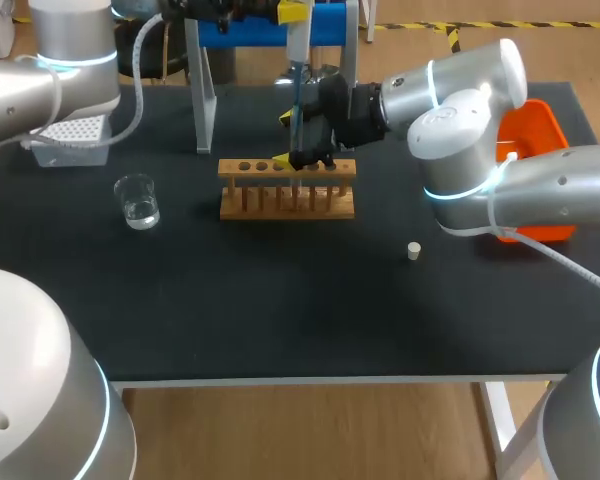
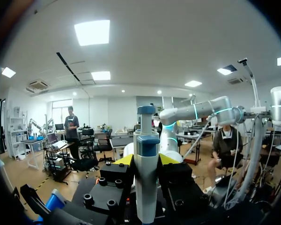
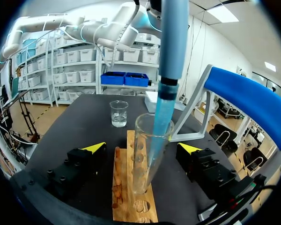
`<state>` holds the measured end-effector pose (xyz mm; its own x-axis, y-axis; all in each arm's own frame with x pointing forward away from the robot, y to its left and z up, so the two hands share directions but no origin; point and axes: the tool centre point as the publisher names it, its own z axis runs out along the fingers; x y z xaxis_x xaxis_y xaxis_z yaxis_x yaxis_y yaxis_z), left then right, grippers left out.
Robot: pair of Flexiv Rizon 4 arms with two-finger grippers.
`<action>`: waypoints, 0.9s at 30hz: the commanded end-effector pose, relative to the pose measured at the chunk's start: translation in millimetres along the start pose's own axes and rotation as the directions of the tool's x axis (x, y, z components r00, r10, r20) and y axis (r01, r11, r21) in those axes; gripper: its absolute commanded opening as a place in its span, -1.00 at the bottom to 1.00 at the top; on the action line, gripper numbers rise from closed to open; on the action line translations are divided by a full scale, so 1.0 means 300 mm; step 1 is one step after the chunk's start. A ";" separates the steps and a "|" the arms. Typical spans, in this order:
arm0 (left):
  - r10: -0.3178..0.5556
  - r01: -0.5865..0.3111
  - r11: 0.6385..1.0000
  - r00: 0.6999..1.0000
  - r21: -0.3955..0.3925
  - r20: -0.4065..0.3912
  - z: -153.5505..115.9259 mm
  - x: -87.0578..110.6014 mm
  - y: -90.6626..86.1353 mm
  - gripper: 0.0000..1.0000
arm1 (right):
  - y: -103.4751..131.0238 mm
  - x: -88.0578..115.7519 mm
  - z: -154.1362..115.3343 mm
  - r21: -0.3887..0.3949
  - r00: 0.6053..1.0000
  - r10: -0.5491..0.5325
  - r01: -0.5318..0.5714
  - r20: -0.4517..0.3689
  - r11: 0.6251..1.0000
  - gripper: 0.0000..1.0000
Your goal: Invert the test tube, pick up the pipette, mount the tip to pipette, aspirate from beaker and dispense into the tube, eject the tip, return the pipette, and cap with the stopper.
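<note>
My left gripper [image 2: 146, 159] is shut on the blue and grey pipette [image 2: 145, 164], holding it upright above the wooden rack [image 1: 286, 190]. The pipette's blue tip [image 3: 159, 126] reaches down into the mouth of the clear test tube [image 3: 145, 164]. That tube stands mouth up and slightly tilted in the rack [image 3: 131, 192]. My right gripper [image 3: 141, 149] is open, with a finger on each side of the tube and a gap to both. In the head view my right gripper [image 1: 298, 150] sits at the rack's far side. The beaker [image 1: 138, 201] holds clear liquid. A small white stopper [image 1: 414, 250] lies right of the rack.
A white tip box [image 1: 70, 137] stands at the back left. The blue-topped pipette stand [image 1: 206, 100] rises behind the rack. An orange bin [image 1: 536, 130] sits at the back right, partly hidden by my right arm.
</note>
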<state>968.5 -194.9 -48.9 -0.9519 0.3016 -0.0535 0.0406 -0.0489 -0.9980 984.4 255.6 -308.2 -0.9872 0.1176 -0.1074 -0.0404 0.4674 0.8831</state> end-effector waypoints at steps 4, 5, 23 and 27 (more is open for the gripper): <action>0.005 -0.005 1.000 1.000 -0.023 0.009 0.014 0.017 -0.032 -1.00 | 0.001 0.000 0.001 0.002 1.000 0.000 0.000 0.000 1.000 1.00; 0.006 -0.006 1.000 1.000 -0.024 0.009 0.015 0.018 -0.034 -1.00 | 0.001 0.000 0.001 0.002 1.000 0.000 0.000 0.000 1.000 1.00; 0.027 -0.026 0.998 1.000 -0.058 0.011 0.050 0.028 -0.105 -1.00 | 0.001 0.000 0.001 0.002 1.000 0.000 0.000 0.000 1.000 1.00; 0.031 -0.030 0.997 1.000 -0.067 0.007 0.061 0.032 -0.119 -1.00 | 0.001 0.000 0.001 0.002 1.000 0.000 0.000 0.000 1.000 1.00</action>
<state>954.3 -206.4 -17.8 -0.9510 0.2971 -0.0857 0.0886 -0.0036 -0.9961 984.4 255.6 -308.2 -0.9872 0.1177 -0.1074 -0.0404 0.4674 0.8831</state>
